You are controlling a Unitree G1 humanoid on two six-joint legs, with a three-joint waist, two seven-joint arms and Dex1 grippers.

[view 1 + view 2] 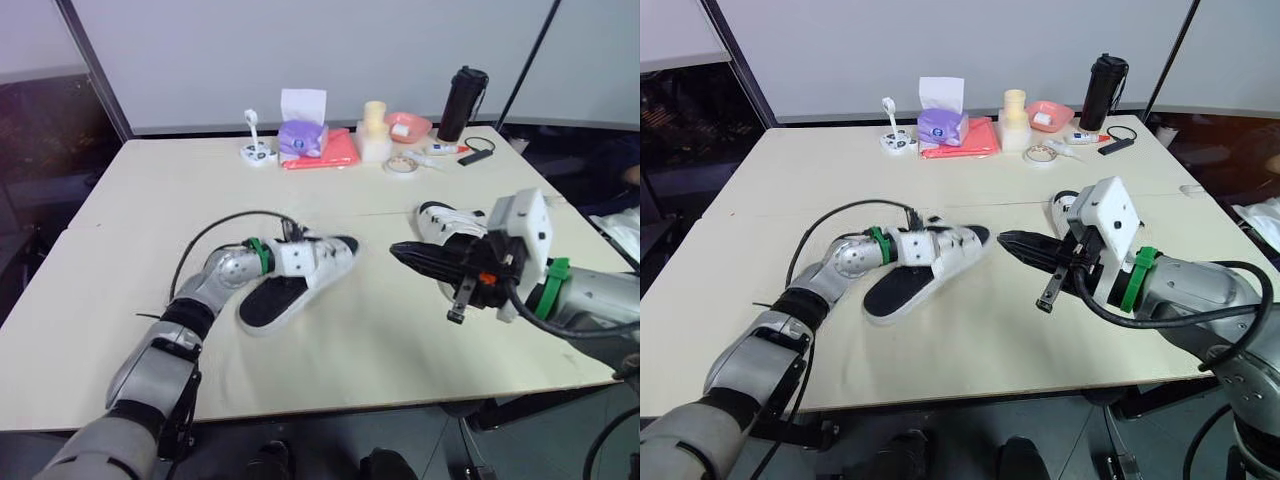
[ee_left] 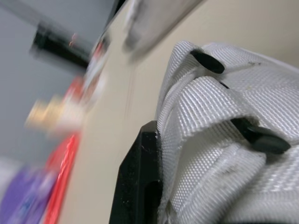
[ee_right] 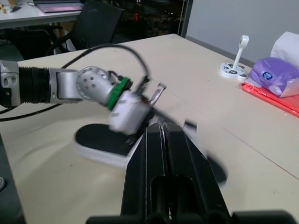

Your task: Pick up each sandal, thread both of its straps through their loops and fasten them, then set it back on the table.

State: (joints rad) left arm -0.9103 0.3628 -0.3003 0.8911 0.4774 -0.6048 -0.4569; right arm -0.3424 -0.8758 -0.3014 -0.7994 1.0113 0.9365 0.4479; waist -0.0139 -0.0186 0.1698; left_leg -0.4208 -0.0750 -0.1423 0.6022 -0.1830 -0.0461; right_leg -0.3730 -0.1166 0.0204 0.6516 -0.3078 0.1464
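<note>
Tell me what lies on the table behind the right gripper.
The second sandal lies there, with its white end and some dark footbed showing. The right gripper and its wrist cover the rest, so its straps' state cannot be seen.

The table [image 1: 150, 190] was pale cream. Near its middle, the near sandal [image 1: 290, 285] had white ribbed-weave straps [image 2: 224, 116] over a black footbed. The other sandal [image 1: 445, 222], at three o'clock, was also white and black. At twelve o'clock stood a purple tissue pack [image 1: 302, 137] with a white tissue, a red pouch [image 1: 335, 152], a pale yellow cylinder [image 1: 374, 130] and a pink bowl [image 1: 410, 127]. At one o'clock stood a black bottle [image 1: 462, 103]. The right gripper [image 1: 400, 251] was black under a white housing.
</note>
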